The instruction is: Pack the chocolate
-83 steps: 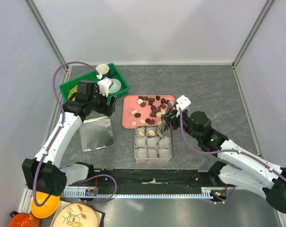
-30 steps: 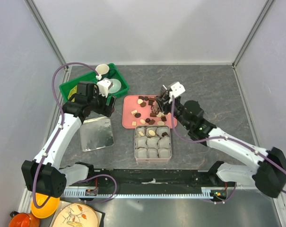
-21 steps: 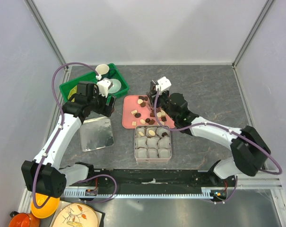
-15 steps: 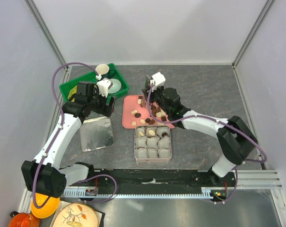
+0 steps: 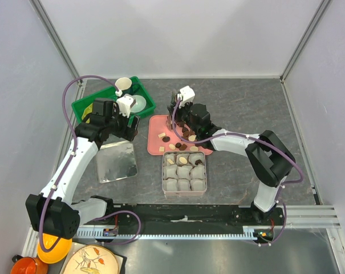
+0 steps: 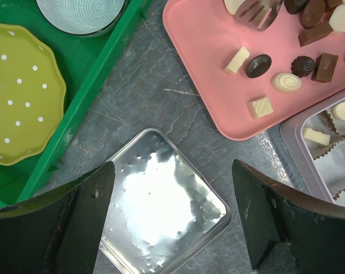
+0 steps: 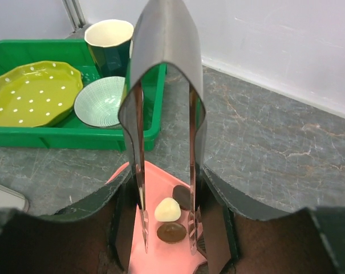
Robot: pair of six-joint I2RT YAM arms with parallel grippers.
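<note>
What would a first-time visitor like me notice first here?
Probably the bright pink plastic tray in the middle, scattered with small dark brown and cream-white chocolate pieces. The right gripper holds long shiny metal tongs above its far end, tips pointing down. To the left, a green plastic bin holds a yellow dotted plate.

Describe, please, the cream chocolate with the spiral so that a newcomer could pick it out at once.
Find the pink tray beside the green bin. Near the tray's edge facing the box with paper cups lies a loose cluster of pieces, the round cream chocolate among them. It alone carries a spiral on cream, unlike the plain cream square and the dark oval beside it.
</note>
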